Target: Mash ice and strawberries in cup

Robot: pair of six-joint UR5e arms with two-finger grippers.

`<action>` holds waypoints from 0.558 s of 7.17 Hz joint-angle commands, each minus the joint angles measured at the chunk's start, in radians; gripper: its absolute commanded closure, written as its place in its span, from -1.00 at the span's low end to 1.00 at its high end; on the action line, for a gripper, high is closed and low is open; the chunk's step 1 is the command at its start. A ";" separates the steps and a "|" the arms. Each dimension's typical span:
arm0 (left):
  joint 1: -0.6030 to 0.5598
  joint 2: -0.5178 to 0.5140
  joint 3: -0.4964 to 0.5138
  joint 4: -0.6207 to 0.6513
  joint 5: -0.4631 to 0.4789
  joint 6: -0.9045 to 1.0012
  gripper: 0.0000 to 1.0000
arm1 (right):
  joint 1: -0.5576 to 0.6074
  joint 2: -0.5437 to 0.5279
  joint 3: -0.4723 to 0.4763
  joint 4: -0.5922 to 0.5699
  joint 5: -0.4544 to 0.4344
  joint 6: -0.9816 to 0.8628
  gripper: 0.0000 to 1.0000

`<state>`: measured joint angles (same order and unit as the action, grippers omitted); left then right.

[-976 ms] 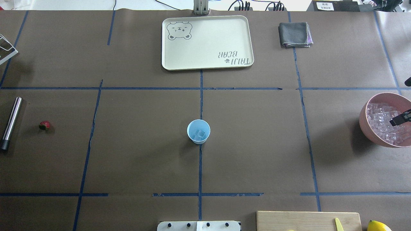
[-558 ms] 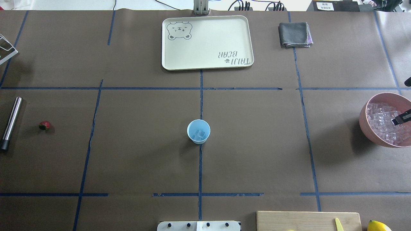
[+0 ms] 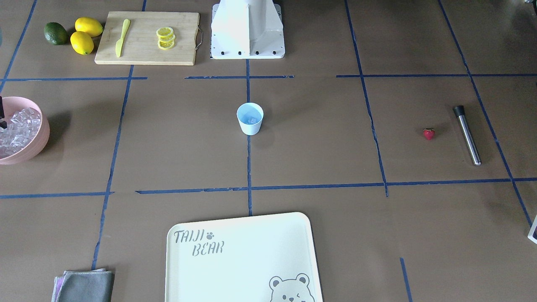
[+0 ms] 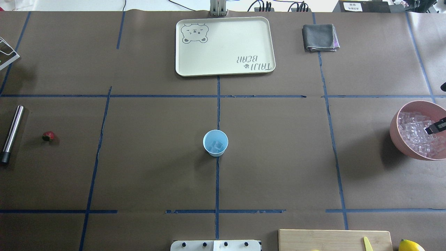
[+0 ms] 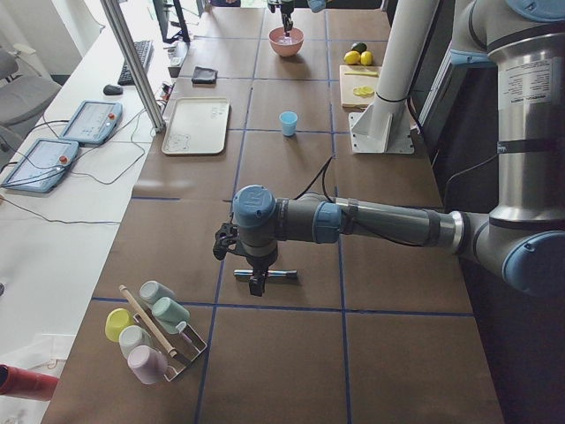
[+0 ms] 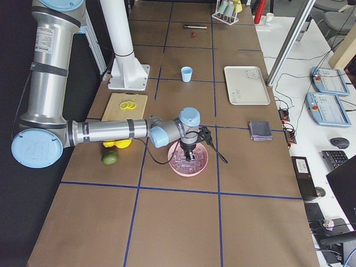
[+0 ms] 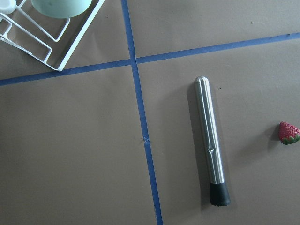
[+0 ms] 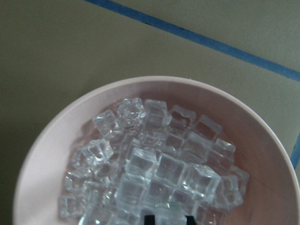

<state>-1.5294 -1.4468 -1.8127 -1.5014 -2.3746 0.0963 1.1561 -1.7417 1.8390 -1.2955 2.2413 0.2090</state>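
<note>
The pale blue cup [image 4: 215,143] stands upright at the table's middle with a few ice cubes [image 4: 217,146] inside. The strawberry [image 4: 48,136] lies at the far left beside a steel muddler [image 4: 12,133]; both show in the left wrist view, the strawberry [image 7: 288,133] to the right of the muddler [image 7: 212,150]. My right gripper [image 8: 168,220] is mostly closed, its fingertips down among the ice [image 8: 159,168] in the pink bowl [image 4: 393,129]. My left gripper [image 5: 256,278] hangs above the muddler; it is open.
A cream tray [image 4: 224,45] and a folded grey cloth [image 4: 320,37] lie at the far side. A cutting board [image 3: 147,37] with lemon slices and a knife, two lemons and a lime sit near the base. A cup rack [image 5: 154,331] stands beyond the muddler.
The right gripper's finger over the pink bowl has barely moved. The cup, strawberry and muddler have not moved.
</note>
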 commanded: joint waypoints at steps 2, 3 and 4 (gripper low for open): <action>0.000 -0.001 0.000 -0.002 0.000 -0.001 -1.00 | 0.002 0.265 0.282 -0.549 -0.003 0.103 0.92; 0.000 -0.001 0.000 -0.002 0.000 -0.001 -1.00 | -0.060 0.377 0.279 -0.586 -0.006 0.241 0.94; 0.000 -0.001 0.000 -0.002 0.000 -0.001 -1.00 | -0.160 0.477 0.264 -0.587 -0.025 0.409 0.95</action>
<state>-1.5294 -1.4480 -1.8131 -1.5030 -2.3746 0.0951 1.0954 -1.4005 2.1068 -1.8425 2.2324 0.4309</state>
